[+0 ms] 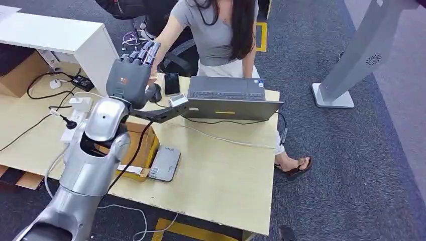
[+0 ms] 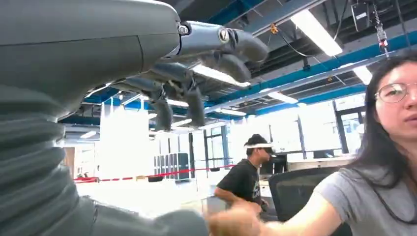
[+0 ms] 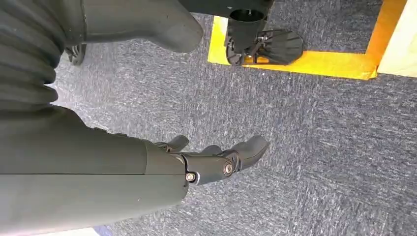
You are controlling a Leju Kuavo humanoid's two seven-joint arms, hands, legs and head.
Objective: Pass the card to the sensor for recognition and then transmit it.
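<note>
The right robot hand [image 3: 211, 162] hangs low over grey carpet [image 3: 319, 147], fingers loosely curved and apart, holding nothing.

The pale wood worktop [image 1: 226, 175] has its near edge and right corner bare, with a wide open stretch between that edge and the laptop [image 1: 231, 95]. On its left part, nearest the robot, a flat grey box [image 1: 165, 163] lies just beside a cardboard box [image 1: 143, 145]. Cables and a white power strip [image 1: 75, 118] crowd the far-left side.

The silver left arm rises over the cardboard box. The left robot hand [image 1: 133, 70] is lifted above the worktop's far edge, fingers [image 2: 196, 105] apart and slightly bent, nothing seen between them.

A person's hand [image 1: 153, 75] meets the left robot hand at the thumb side, blurred in the left wrist view. I cannot tell where the card is; this meeting point is hidden.

A dark phone [image 1: 172, 84] lies near the far edge, left of the laptop. The person [image 1: 216, 30] sits just behind that edge.

Farther left stands a white cabinet [image 1: 60, 35]. To the right, open carpet runs to a grey floor stand [image 1: 351, 60], well apart from the worktop.
</note>
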